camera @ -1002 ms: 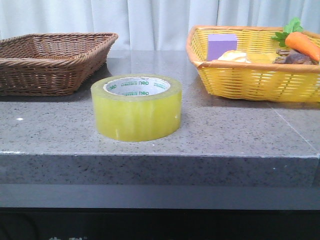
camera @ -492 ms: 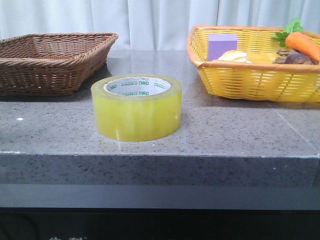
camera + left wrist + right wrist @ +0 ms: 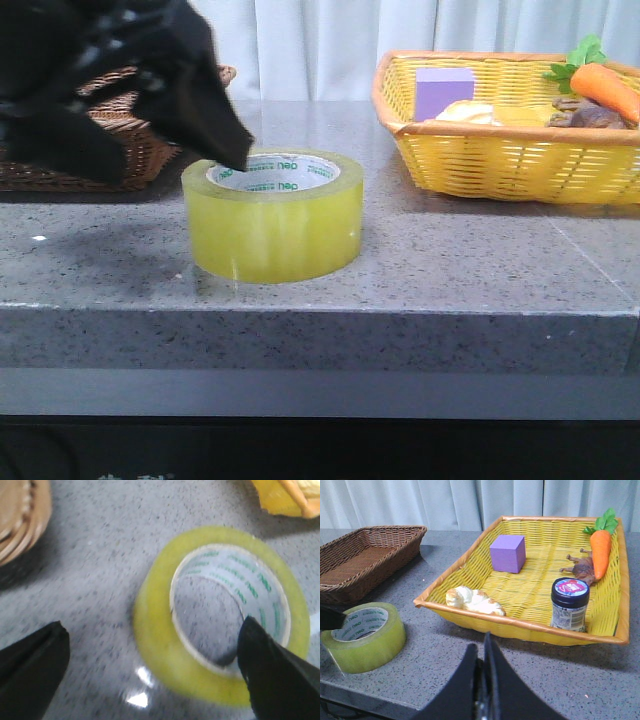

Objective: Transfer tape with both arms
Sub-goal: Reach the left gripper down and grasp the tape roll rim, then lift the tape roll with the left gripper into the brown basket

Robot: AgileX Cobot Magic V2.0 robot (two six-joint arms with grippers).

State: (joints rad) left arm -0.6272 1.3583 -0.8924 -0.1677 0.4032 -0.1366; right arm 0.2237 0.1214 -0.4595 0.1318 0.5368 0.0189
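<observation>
tape (image 3: 220, 615) wall between open left claw (image 3: 150, 675) fingers

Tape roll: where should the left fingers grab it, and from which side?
Grip the tape wall from above. It lies flat with its core open upward. The left gripper is open and already straddles it: one finger over the core, the other outside.

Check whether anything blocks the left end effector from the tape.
Nothing visible does. The left end effector is open right at the tape: one finger over the core hole, the other outside the roll, only bare table around.
</observation>
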